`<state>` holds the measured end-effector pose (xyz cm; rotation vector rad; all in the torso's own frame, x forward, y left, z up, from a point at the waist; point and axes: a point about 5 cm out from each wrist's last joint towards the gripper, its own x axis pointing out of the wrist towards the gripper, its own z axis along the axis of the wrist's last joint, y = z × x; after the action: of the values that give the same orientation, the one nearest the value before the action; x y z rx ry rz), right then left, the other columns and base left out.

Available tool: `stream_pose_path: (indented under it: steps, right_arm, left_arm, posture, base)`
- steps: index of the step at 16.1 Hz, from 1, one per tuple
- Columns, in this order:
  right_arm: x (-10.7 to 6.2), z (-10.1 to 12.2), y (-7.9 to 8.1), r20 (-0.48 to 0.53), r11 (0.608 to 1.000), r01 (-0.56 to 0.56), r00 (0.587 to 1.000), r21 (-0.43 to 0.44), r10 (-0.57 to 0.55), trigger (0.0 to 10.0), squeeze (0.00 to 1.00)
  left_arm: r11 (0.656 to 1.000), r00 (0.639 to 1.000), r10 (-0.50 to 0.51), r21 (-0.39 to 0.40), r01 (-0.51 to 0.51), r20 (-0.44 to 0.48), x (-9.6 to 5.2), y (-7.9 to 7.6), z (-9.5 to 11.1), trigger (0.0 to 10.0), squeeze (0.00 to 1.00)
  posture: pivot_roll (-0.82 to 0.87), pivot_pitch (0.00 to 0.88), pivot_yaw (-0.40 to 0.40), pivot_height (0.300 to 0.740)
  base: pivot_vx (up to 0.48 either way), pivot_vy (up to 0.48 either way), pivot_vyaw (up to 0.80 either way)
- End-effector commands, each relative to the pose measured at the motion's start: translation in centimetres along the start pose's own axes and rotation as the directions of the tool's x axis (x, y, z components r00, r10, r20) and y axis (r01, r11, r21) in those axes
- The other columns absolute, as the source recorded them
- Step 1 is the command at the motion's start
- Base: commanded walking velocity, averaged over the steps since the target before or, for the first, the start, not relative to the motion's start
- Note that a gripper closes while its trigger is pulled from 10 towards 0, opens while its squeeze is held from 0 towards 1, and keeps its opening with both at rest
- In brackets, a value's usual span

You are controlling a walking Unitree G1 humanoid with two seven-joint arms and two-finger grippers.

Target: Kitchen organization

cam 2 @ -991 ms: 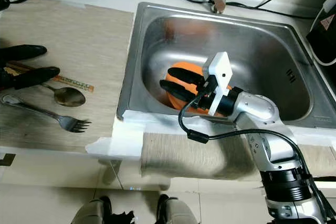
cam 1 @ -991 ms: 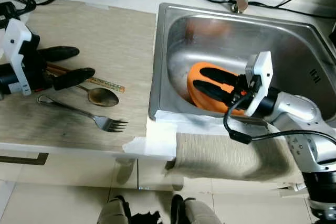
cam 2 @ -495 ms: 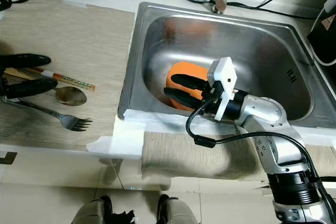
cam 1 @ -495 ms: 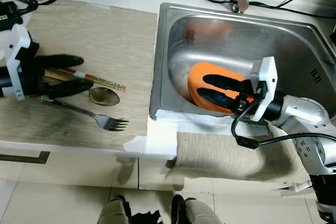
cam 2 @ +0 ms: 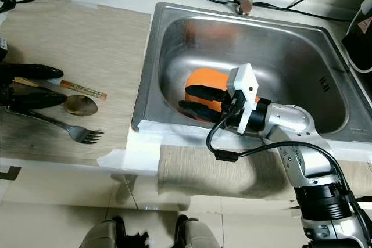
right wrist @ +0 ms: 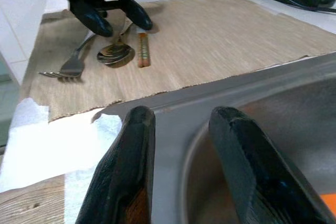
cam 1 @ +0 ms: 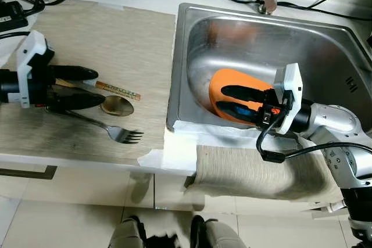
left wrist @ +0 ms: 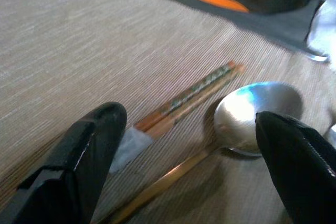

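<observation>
Cutlery lies on the beige mat [cam 1: 116, 39] left of the steel sink [cam 1: 325, 45]; the sink holds one thing, an orange bowl [cam 1: 224, 82] tipped against its near wall. The right gripper [cam 1: 229, 100] reaches into the sink from the near right, its two black fingers parted and lying over the bowl's orange surface; whether they pinch it I cannot tell. A grey cloth [cam 1: 250, 172] hangs over the near counter edge below that arm, with white paper [cam 1: 177, 149] just left of it. On the mat, the left gripper [cam 1: 90, 87] comes in from the left, its fingers open wide and low over the cutlery, gripping nothing. Between those fingers pass the chopsticks [left wrist: 189, 95] and the handle of the spoon [left wrist: 257, 111]; the spoon's bowl lies just past the near fingertip, as the left wrist view shows. The fork [cam 1: 116, 132] lies nearer than the spoon, tines pointing right, just outside the near finger. Compared with a second ago, the left gripper sits further right along the chopsticks and spoon handle, while the right gripper has hardly shifted over the bowl.
</observation>
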<state>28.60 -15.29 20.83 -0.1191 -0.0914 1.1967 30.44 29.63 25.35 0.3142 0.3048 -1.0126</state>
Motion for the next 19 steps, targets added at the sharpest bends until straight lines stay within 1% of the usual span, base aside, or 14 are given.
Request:
stream_pose_path:
  steps: [1,3,6,7,8,9,15,17,19]
  right_arm:
    - [-0.2,0.1,0.1,-0.02,0.999,-0.026,0.999,-0.022,0.025,10.0,0.0]
    - [-0.3,0.0,0.2,-0.039,0.999,-0.045,0.998,-0.025,0.044,10.0,0.0]
    - [-0.5,0.0,0.1,-0.071,0.998,-0.057,0.996,-0.036,0.055,10.0,0.0]
    - [-0.6,-0.1,0.1,-0.084,0.997,-0.062,0.995,-0.042,0.059,10.0,0.0]
    - [-0.7,-0.2,0.1,-0.093,0.997,-0.064,0.994,-0.047,0.059,10.0,0.0]
    - [-0.7,-0.2,0.0,-0.096,0.997,-0.06,0.994,-0.051,0.055,10.0,0.0]
    - [-1.1,0.0,-0.2,-0.091,0.998,-0.034,0.995,-0.057,0.029,10.0,0.0]
    - [-1.4,0.0,-0.2,-0.077,0.999,-0.005,0.997,-0.05,0.001,10.0,0.0]
    - [-1.4,-0.1,-0.2,-0.06,0.999,0.016,0.998,-0.042,-0.019,10.0,0.0]
  left_arm:
    - [1.0,0.999,-0.01,0.007,0.011,-0.041,0.3,0.1,-0.4,10.0,0.0]
    - [1.0,0.996,-0.026,-0.003,0.026,-0.081,0.4,0.2,-0.8,10.0,0.0]
    - [1.0,0.985,0.024,0.012,-0.022,-0.17,0.3,0.7,-1.5,10.0,0.0]
    - [0.999,0.977,0.04,0.036,-0.033,-0.21,0.3,0.9,-1.8,8.4,0.0]
    - [0.997,0.967,0.043,0.07,-0.027,-0.25,0.3,0.8,-2.1,1.6,0.0]
    - [0.997,0.966,0.039,0.073,-0.021,-0.256,0.3,0.8,-2.2,0.0,0.0]
    - [0.997,0.975,0.017,0.072,-0.002,-0.221,0.4,0.7,-2.0,0.0,0.0]
    - [0.997,0.978,-0.014,0.067,0.028,-0.209,0.5,0.2,-2.1,0.0,0.0]
    - [0.997,0.981,-0.014,0.066,0.028,-0.194,0.6,0.0,-2.1,0.0,0.0]
  posture:
    - [-0.15,0.194,-0.081,0.74]
    - [-0.16,0.193,-0.082,0.74]
    - [-0.16,0.195,-0.084,0.74]
    - [-0.16,0.196,-0.086,0.74]
    - [-0.16,0.194,-0.087,0.74]
    - [-0.16,0.194,-0.087,0.74]
    - [-0.17,0.194,-0.091,0.74]
    - [-0.17,0.192,-0.094,0.74]
    - [-0.17,0.187,-0.092,0.74]
  base:
    - [0.0,0.0,0.0]
    - [0.0,0.0,0.0]
    - [0.0,0.0,0.0]
    - [0.0,0.0,0.0]
    - [0.0,0.0,0.0]
    - [0.0,0.0,0.0]
    - [0.0,0.0,0.0]
    - [0.0,0.0,0.0]
    - [0.0,0.0,0.0]
